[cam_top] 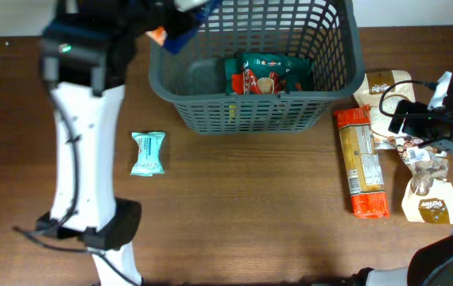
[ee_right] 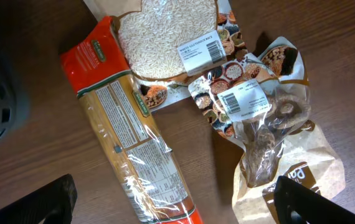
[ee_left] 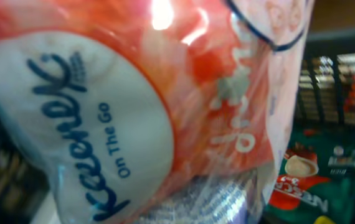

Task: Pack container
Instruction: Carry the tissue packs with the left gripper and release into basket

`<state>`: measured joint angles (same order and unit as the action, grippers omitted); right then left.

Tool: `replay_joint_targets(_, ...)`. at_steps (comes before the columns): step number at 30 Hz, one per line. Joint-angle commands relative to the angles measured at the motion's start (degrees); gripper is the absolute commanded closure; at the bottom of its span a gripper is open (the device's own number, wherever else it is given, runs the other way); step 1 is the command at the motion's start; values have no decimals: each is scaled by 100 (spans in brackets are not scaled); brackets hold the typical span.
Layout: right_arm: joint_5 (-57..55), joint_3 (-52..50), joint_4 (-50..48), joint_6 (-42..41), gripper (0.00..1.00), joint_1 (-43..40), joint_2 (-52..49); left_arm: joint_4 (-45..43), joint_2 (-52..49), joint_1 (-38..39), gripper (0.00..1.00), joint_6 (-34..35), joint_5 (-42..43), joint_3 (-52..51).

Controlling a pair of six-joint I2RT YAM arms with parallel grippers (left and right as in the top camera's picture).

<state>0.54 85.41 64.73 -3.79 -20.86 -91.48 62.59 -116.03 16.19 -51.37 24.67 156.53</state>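
Over the container's left rim, left gripper clasps an orange packet; right gripper gapes wide, empty.

White left arm, black joints, cable; black right end effector.

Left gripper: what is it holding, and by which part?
The left gripper holds an orange-and-white packet near the container. The packet hides the fingers, so the gripped part cannot be told.

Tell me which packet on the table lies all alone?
The small teal packet, left of the basket. The pasta, rice bag and other paper bag lie bunched on the right.
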Motion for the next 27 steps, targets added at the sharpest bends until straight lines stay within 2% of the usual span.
replay_joint_targets(1,52,103,2,37,1,-22,-50,-210,-448,74,98,-1290,431,-11)
replay_joint_targets(12,52,103,2,37,1,-22,-50,-413,-1777,146,98,-1519,496,-11)
replay_joint_targets(24,52,103,2,37,1,-22,-50,-424,-2358,267,98,-1766,492,-11)
replay_joint_targets(25,52,103,2,37,1,-22,-50,-431,-2358,280,95,-1766,490,-11)
replay_joint_targets(27,52,103,2,37,1,-22,-50,-450,-2356,291,78,-1740,492,-9)
